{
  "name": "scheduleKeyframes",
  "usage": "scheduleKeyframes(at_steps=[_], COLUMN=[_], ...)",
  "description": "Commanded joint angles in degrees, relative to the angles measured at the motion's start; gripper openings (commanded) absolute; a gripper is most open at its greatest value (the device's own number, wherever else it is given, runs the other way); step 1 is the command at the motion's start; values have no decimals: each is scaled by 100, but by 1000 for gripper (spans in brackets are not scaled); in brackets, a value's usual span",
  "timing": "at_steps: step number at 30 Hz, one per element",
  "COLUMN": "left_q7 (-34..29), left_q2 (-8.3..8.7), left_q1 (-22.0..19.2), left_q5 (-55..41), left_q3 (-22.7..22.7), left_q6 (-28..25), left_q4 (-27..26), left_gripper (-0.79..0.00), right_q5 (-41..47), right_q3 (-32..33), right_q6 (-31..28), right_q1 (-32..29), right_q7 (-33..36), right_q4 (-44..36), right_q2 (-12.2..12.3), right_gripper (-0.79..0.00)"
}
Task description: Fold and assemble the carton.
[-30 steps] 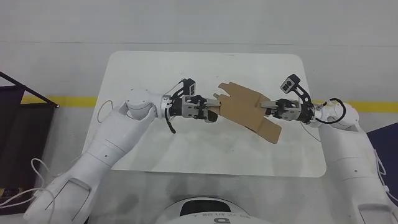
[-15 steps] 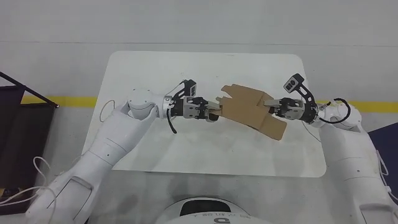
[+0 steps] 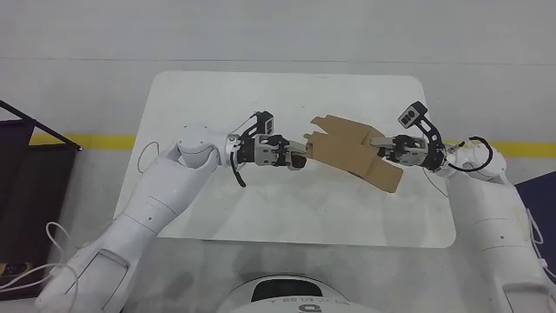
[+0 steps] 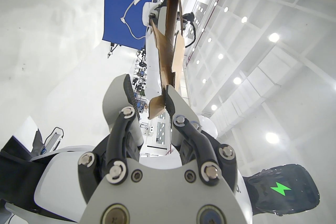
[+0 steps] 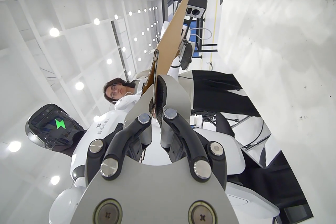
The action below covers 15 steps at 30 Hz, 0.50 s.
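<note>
Cardboard carton [image 3: 347,149], one, left tool [image 3: 302,151], right tool [image 3: 377,144]

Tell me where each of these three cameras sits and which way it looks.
Top view: on the robot above its arms, facing down at the table; the left gripper and right gripper show at either end of the carton.
Left wrist view: on the left wrist, facing along its gripper, open around a carton flap, toward the right arm.
Right wrist view: on the right wrist, facing along its gripper, shut on the carton.
Both wrist views see the carton edge-on, the other arm behind it.
</note>
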Motion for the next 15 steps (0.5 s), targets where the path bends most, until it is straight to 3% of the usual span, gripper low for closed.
scheduleKeyframes(at_steps=[1, 15], left_q7=[-18, -93], left_q2=[-19, -98], left_q1=[-30, -74], left_q5=[-29, -58], left_q3=[29, 143], left_q6=[-7, -87], left_q4=[31, 126], left_gripper=[-536, -465], right_q5=[-5, 9], right_q3=[-2, 75], right_q6=[-12, -120], right_q1=[-9, -184], right_q7=[-10, -119], right_q4=[-18, -226], right_q2=[4, 52], right_gripper=[-785, -785])
